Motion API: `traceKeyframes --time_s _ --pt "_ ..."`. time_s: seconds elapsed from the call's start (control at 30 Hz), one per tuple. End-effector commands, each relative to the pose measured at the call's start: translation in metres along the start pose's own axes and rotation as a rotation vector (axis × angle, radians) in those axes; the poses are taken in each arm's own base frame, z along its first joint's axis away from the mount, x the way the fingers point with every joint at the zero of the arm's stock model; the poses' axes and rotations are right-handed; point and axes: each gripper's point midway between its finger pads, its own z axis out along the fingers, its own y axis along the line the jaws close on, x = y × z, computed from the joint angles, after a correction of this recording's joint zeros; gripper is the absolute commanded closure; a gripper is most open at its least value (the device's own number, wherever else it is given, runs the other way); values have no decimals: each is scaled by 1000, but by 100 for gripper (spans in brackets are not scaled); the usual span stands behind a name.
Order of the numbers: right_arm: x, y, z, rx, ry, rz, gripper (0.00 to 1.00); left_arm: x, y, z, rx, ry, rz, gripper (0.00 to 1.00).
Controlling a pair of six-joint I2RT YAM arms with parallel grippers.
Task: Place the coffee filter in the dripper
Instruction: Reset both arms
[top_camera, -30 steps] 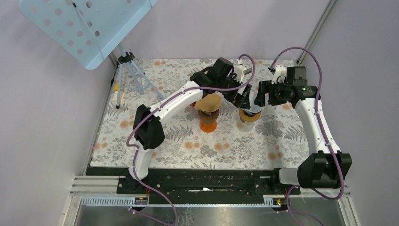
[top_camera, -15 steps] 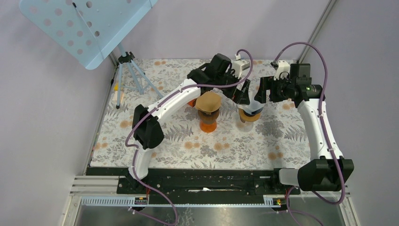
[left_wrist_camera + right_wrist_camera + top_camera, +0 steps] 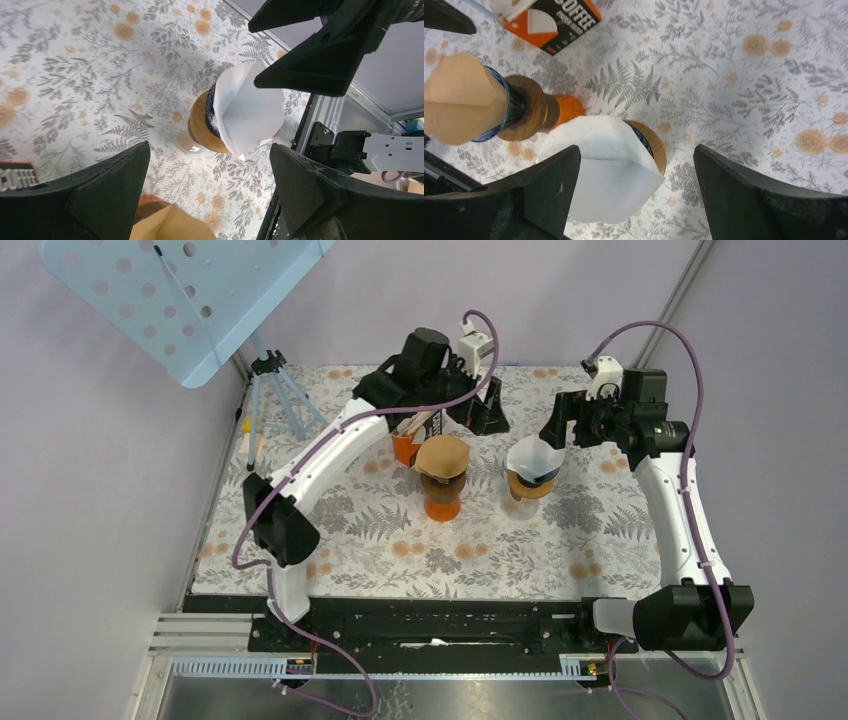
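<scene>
A white coffee filter [image 3: 532, 456] sits in the right dripper [image 3: 527, 487], which has a wooden collar and a clear base. It also shows in the left wrist view [image 3: 247, 112] and the right wrist view [image 3: 609, 175], standing open above the collar [image 3: 656, 147]. My left gripper [image 3: 485, 410] is open and empty, behind and to the left of this dripper. My right gripper [image 3: 558, 427] is open and empty, just to the right of the filter and apart from it. In the wrist views the left gripper [image 3: 210, 146] and the right gripper [image 3: 636, 150] hold nothing.
A second dripper holds a brown filter [image 3: 443, 454] on an orange base [image 3: 441, 506], left of the first. An orange coffee filter box [image 3: 408, 440] stands behind it. A small tripod [image 3: 275, 390] stands at the far left of the flowered cloth [image 3: 400, 550].
My left gripper has pulled back and to the left, away from the white filter. My right gripper has moved up a little. The white filter stays in the dripper.
</scene>
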Motion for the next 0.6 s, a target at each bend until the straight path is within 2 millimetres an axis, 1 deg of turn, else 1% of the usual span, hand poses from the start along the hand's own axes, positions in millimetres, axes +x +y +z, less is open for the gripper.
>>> traceKeyframes --time_s 0.0,0.07,0.2,0.33,0.47,0.57 --pt "-54 5 -19 27 -199 -69 5 -34 4 -40 -38 -137 83 1" --pt "-66 3 -20 39 -237 -78 1 -36 21 -53 -84 -165 73 1" --pt "-89 0 -23 60 -318 -94 0 -45 52 -91 -180 -262 57 1" --pt "-107 2 -30 67 -387 -108 1 -46 86 -132 -297 -361 37 1" --pt "-118 6 -36 56 -441 -132 0 -45 117 -178 -430 -459 11 1" --pt "-122 8 -41 58 -474 -148 1 -39 134 -211 -511 -521 -8 1"
